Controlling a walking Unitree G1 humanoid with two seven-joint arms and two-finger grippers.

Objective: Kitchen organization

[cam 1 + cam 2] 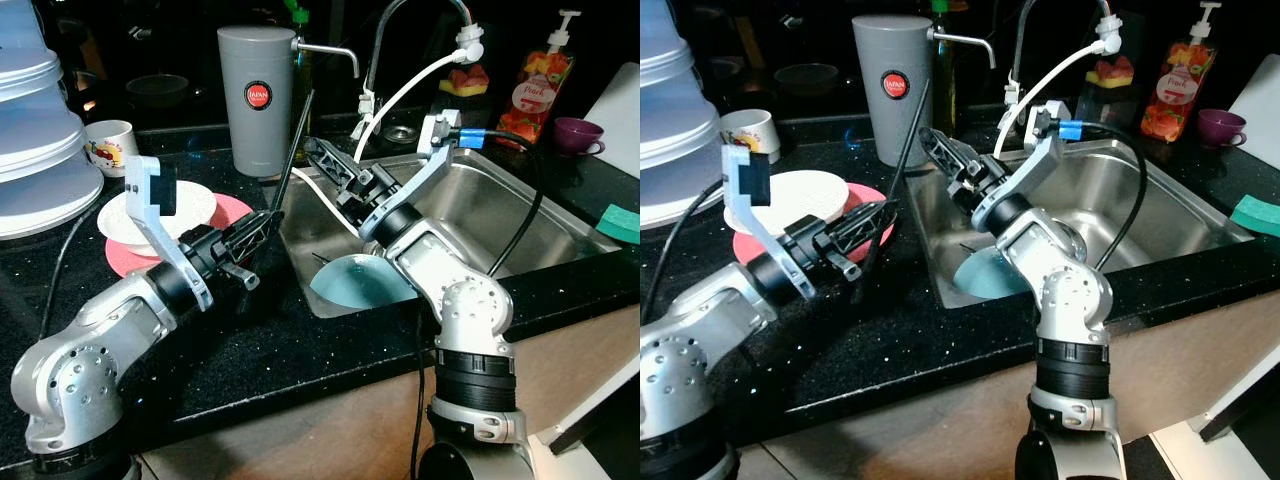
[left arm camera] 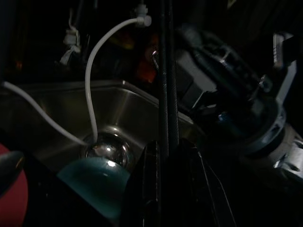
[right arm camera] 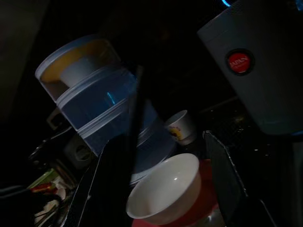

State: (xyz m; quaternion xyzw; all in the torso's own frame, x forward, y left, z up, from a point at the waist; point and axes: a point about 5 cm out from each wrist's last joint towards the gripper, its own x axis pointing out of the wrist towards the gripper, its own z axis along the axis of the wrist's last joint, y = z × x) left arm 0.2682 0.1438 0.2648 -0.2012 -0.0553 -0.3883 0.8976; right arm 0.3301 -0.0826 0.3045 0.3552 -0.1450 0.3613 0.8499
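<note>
Left gripper [image 1: 262,228] clenched on a pair of black chopsticks [image 1: 293,150] that leans up over the sink [image 1: 520,215] edge, above the black bench [image 1: 280,340]. Right gripper [image 1: 318,155] reaches across the sink toward it, fingers spread apart in the right wrist view. Head views show a teal plate [image 1: 355,285] in the sink; right wrist view adds the white bowl [image 3: 165,196] on a red plate [image 1: 235,212], stacked containers [image 3: 99,109] and grey canister [image 1: 258,95].

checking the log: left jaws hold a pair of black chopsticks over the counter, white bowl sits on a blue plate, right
Not quite. The plate under the white bowl is pink-red, not blue, as the left eye view shows. The left gripper does hold the black chopsticks over the counter.
</note>
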